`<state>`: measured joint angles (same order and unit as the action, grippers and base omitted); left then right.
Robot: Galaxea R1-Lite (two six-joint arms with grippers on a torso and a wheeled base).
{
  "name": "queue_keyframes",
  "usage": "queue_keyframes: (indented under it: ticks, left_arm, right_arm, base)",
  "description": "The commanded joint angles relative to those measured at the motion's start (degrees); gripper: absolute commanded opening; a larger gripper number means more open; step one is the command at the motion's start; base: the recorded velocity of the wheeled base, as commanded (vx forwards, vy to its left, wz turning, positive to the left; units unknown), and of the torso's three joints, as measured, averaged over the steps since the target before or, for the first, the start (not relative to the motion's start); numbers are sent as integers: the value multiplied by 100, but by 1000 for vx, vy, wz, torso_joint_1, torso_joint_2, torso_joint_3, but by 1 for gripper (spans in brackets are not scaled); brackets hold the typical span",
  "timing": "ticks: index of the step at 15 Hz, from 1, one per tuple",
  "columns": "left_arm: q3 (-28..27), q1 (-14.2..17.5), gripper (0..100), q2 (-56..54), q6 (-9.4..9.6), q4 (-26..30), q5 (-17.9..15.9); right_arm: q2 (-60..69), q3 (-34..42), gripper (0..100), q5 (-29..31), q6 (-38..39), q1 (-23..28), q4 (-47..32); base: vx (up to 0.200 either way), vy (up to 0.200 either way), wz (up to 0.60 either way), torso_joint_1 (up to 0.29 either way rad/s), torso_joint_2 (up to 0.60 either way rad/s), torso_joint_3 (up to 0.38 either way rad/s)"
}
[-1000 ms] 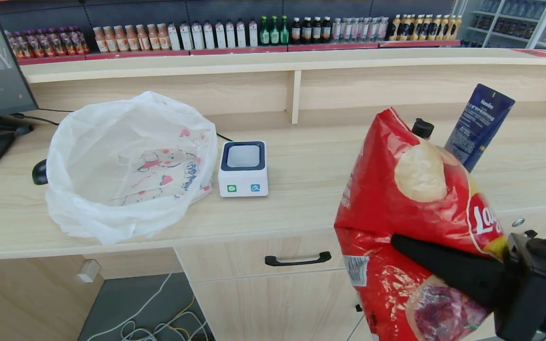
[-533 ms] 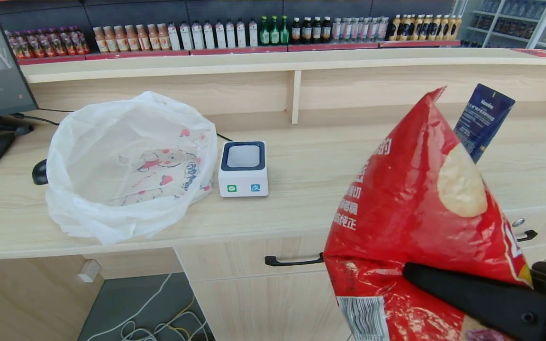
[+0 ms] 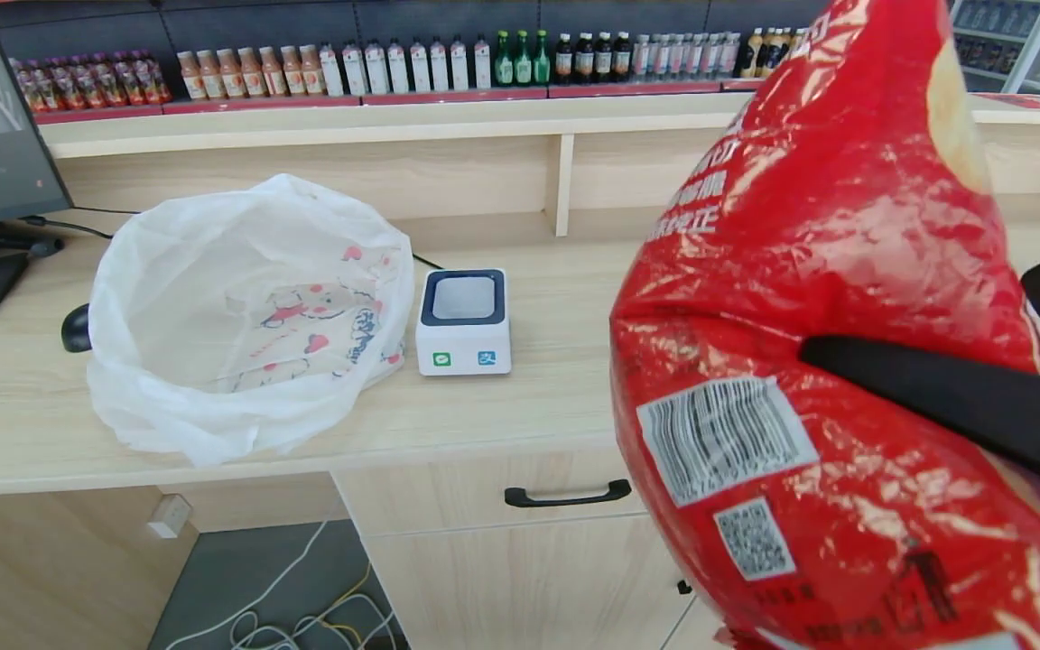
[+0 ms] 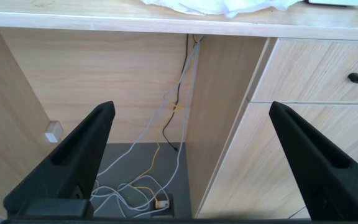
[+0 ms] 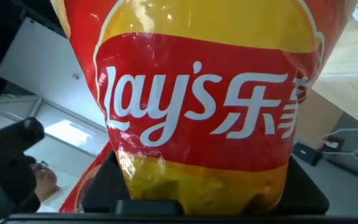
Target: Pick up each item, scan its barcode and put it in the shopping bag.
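Chips bag (image 3: 845, 361) fills the right of the head frame, held up in front of the counter (image 3: 529, 397), its barcode (image 3: 723, 438) low and facing the camera. My right wrist view shows its logo side (image 5: 197, 112) instead. My right gripper (image 5: 204, 196) pinches the bag, one finger (image 3: 935, 397) lying across it. My left gripper (image 4: 191, 155) is spread wide and empty, facing the cabinet. The scanner (image 3: 463, 320) sits just right of the shopping bag (image 3: 240, 316).

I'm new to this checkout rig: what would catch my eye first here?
First the big red chip bag, held up in the right gripper, its barcode facing the head camera. On the counter, the open white shopping bag lies at the left with the small white scanner beside it.
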<state>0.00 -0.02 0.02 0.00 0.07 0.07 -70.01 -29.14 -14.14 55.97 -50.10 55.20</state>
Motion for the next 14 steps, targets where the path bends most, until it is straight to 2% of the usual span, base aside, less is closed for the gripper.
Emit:
queue_keyframes:
  ticks: [1, 3, 7, 11, 14]
  left_arm:
    - [0, -6, 100, -2, 0, 1, 1]
    - [0, 2, 100, -2, 0, 1, 1]
    - [0, -6, 100, -2, 0, 1, 1]
    - [0, -6, 100, -2, 0, 1, 1]
    - [0, 2, 100, -2, 0, 1, 1]
  right_arm:
    - [-505, 92, 0, -10, 380, -17, 509]
    - [-698, 163, 0, -10, 846, -70, 1089]
    - [-839, 497, 0, -10, 1320, -70, 1705]
    - [-848, 1050, 0, -10, 2841, -70, 2724]
    - [-1199, 954, 0, -10, 2929, -70, 2812]
  base:
    - [0, 0, 0, 0, 0, 0]
    - [0, 0, 0, 0, 0, 0]
    - [0, 0, 0, 0, 0, 0]
    - [0, 0, 0, 0, 0, 0]
    - [0, 0, 0, 0, 0, 0]
